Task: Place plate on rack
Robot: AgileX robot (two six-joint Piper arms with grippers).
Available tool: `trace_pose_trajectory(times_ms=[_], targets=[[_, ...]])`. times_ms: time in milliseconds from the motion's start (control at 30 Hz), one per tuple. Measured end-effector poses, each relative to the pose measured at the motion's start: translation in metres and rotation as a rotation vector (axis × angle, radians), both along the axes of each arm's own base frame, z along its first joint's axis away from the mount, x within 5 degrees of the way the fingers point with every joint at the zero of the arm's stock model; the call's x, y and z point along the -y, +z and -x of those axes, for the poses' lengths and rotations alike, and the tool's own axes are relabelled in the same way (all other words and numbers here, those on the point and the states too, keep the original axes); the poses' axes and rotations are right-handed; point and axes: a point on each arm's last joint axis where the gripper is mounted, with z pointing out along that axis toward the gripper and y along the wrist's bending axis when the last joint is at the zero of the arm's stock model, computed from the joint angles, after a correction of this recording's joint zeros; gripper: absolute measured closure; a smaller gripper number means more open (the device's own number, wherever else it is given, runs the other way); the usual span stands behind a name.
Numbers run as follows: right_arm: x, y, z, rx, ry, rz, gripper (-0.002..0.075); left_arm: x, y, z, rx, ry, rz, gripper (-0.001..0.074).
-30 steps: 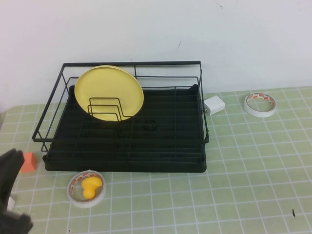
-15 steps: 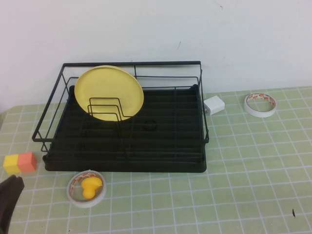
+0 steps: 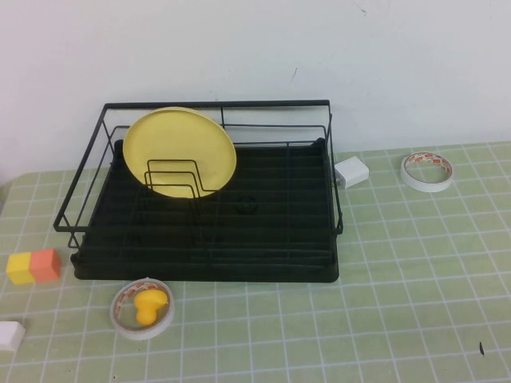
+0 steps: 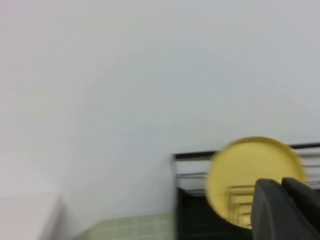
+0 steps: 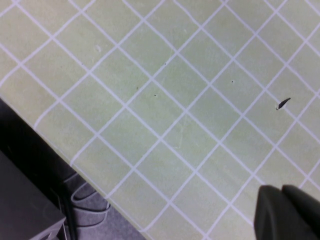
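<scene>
The pale-yellow plate [image 3: 179, 152] stands on edge in the back left of the black wire rack [image 3: 263, 231], leaning against the upright divider loops [image 3: 172, 179]. It also shows in the left wrist view [image 4: 250, 175], blurred, with the rack [image 4: 192, 210] behind it. My left gripper [image 4: 282, 187] is shut and empty, pulled back away from the rack and out of the high view. My right gripper [image 5: 282, 192] is shut and empty, hovering above the green checked mat near the table's edge, also out of the high view.
A white tape ring [image 3: 142, 309] with a yellow duck toy [image 3: 148, 305] in it lies in front of the rack. An orange-and-yellow block [image 3: 33, 266] and a white block [image 3: 9, 335] sit at left. A white cube [image 3: 350, 171] and another tape ring [image 3: 427, 171] lie right of the rack.
My left arm has drawn back out of the high view at the lower left, uncovering the orange-and-yellow block and the white block. The plate stays in the rack.
</scene>
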Motion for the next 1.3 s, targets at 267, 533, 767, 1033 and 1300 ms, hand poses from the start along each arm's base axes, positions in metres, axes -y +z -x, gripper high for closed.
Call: trace_pose_trajectory(times_ms=[267,533,767,1033,1300], targets=[[0.0,0.0,0.0,0.0,0.0,0.0,0.0726,-0.01,-0.021,0.008,0.03,0.152,0.005,0.0736],[0.0,0.0,0.0,0.0,0.0,0.0,0.0726,-0.011,-0.023,0.008,0.025,0.163,0.008,0.0736],[0.0,0.0,0.0,0.0,0.0,0.0,0.0726,-0.008,-0.027,0.008,-0.022,0.118,0.12,0.0736],[0.0,0.0,0.0,0.0,0.0,0.0,0.0726,-0.013,-0.076,0.007,-0.381,0.195,0.241,0.0736],[0.0,0.0,0.0,0.0,0.0,0.0,0.0726,-0.011,-0.078,0.008,-0.401,0.164,0.131,0.0736]])
